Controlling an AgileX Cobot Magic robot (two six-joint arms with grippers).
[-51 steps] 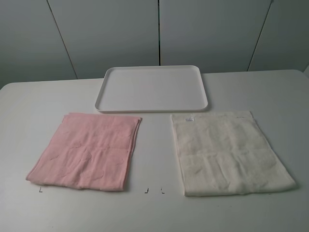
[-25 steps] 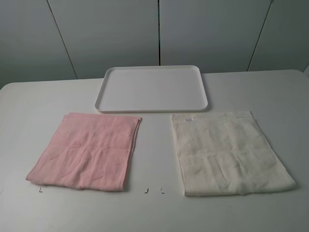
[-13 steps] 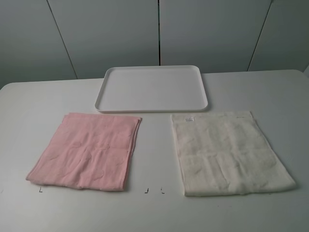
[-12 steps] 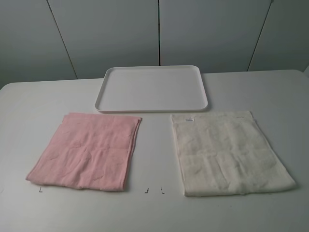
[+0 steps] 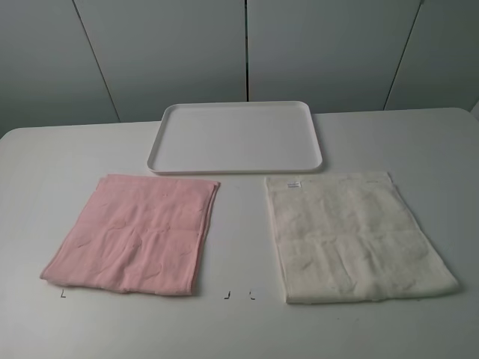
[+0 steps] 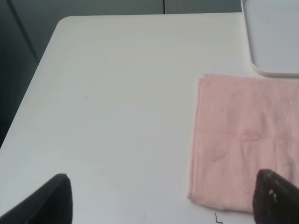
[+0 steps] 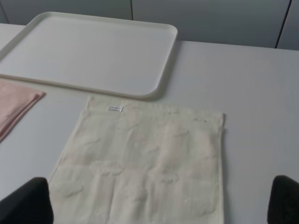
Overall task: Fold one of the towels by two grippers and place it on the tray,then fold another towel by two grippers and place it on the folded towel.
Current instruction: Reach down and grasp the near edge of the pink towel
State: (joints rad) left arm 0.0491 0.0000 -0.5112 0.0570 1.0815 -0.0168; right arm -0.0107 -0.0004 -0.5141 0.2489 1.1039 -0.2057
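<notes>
A pink towel (image 5: 135,233) lies flat on the left of the white table, and also shows in the left wrist view (image 6: 243,140). A cream towel (image 5: 352,235) with a small label lies flat on the right, and also shows in the right wrist view (image 7: 145,163). An empty white tray (image 5: 236,137) sits behind both towels and shows in the right wrist view (image 7: 88,51). Neither arm shows in the exterior view. My left gripper (image 6: 163,205) is open and empty, beside the pink towel's outer edge. My right gripper (image 7: 154,203) is open and empty above the cream towel.
The white table (image 5: 239,329) has small black corner marks (image 5: 227,296) near its front edge. Grey cabinet doors (image 5: 247,52) stand behind the table. The table's left edge (image 6: 32,88) shows in the left wrist view.
</notes>
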